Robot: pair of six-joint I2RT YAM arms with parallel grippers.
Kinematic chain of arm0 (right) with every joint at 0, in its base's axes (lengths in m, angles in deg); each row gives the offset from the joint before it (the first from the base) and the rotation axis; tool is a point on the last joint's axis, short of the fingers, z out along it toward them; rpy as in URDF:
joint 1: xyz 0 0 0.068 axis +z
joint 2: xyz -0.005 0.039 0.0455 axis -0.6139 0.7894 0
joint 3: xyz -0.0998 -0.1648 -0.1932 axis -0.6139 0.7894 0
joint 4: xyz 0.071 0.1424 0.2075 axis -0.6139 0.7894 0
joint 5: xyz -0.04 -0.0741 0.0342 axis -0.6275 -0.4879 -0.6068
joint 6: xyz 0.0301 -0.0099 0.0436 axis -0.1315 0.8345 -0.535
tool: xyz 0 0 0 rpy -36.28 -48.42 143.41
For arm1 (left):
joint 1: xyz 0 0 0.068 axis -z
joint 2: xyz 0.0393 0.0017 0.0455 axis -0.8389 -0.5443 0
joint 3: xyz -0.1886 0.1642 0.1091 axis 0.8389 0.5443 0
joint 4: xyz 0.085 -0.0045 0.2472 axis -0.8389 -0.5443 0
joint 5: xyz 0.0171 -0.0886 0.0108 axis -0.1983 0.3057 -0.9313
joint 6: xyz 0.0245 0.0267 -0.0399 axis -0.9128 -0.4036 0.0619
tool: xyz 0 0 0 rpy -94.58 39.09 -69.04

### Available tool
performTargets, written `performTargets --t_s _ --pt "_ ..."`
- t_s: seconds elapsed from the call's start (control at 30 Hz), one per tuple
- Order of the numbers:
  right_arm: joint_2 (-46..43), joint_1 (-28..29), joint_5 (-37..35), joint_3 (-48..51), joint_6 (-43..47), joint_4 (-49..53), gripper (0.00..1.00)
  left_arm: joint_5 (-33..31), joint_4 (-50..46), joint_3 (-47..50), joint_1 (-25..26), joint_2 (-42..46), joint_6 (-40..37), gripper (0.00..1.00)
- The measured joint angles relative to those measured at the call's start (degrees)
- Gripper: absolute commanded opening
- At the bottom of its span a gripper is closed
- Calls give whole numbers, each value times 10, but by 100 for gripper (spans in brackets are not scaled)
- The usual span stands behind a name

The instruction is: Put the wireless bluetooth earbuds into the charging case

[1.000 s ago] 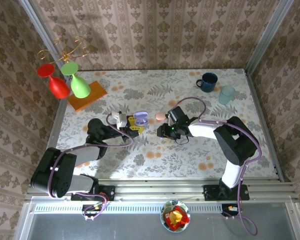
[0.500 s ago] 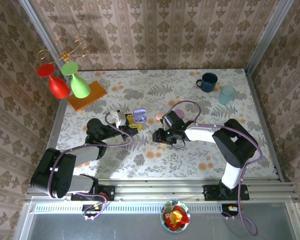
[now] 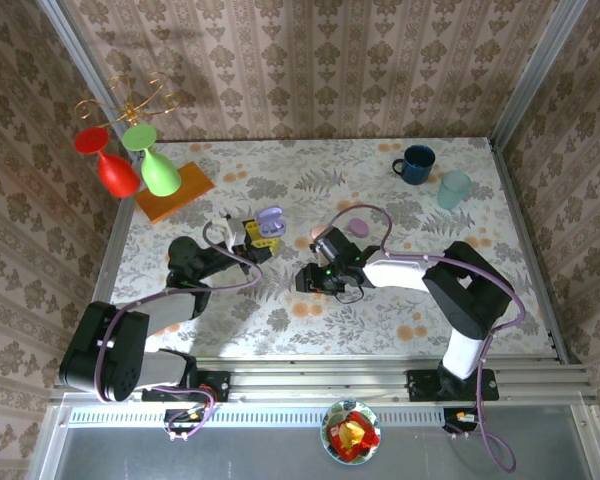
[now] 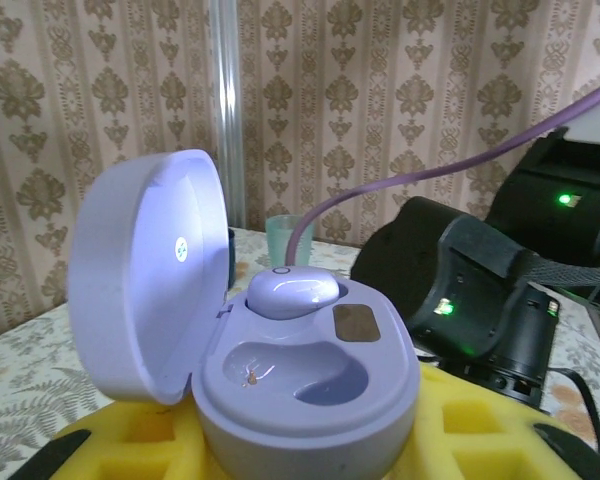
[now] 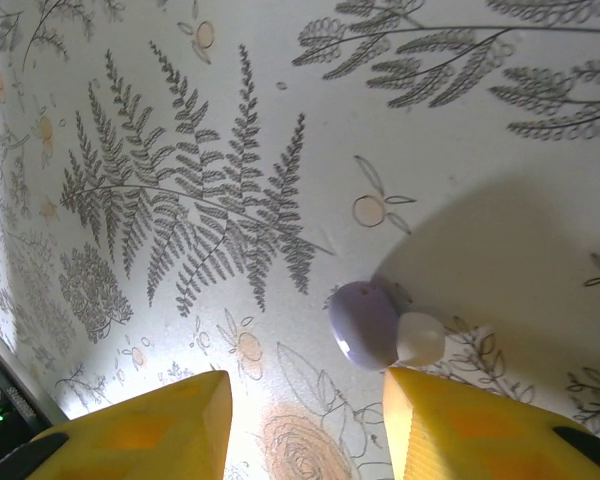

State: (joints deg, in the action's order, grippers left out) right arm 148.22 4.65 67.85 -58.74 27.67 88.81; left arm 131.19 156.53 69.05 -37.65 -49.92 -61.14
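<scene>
Gripping an open lilac charging case [image 4: 310, 400] by its base, the left end effector [image 3: 256, 229] is clamped on it. One lilac earbud [image 4: 292, 293] sits in the case's far socket. The right end effector [image 5: 305, 420], fingers apart, hovers over a loose earbud [image 5: 365, 322] lying on the floral bench [image 5: 130, 150], just beyond its fingertips.

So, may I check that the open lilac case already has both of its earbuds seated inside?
Not quite: only one earbud is seated in the open lilac case; its other well is empty, as the left wrist view shows.
</scene>
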Motion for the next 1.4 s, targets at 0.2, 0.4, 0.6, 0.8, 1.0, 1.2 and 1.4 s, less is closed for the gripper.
performTargets --t_s 0.2,0.4,0.6,0.8,1.0,1.2,1.4 --pt "-21 11 -36 -26 30 64 46 -25 0 0 -21 4 -1 32" --pt "-26 66 -184 -123 110 194 45 -62 -1 0 -67 6 -3 31" --pt "28 140 -353 -235 171 317 45 -128 -5 8 -100 23 -3 31" --pt "131 187 -482 -326 207 416 43 -181 -15 30 -115 60 -4 32" --pt "181 197 -526 -349 221 459 41 -208 -31 33 -120 82 -13 32" --pt "209 197 -540 -355 233 469 38 -210 -46 33 -120 82 -15 32" --pt "236 197 -546 -379 244 471 35 -210 -46 34 -120 82 -14 32"
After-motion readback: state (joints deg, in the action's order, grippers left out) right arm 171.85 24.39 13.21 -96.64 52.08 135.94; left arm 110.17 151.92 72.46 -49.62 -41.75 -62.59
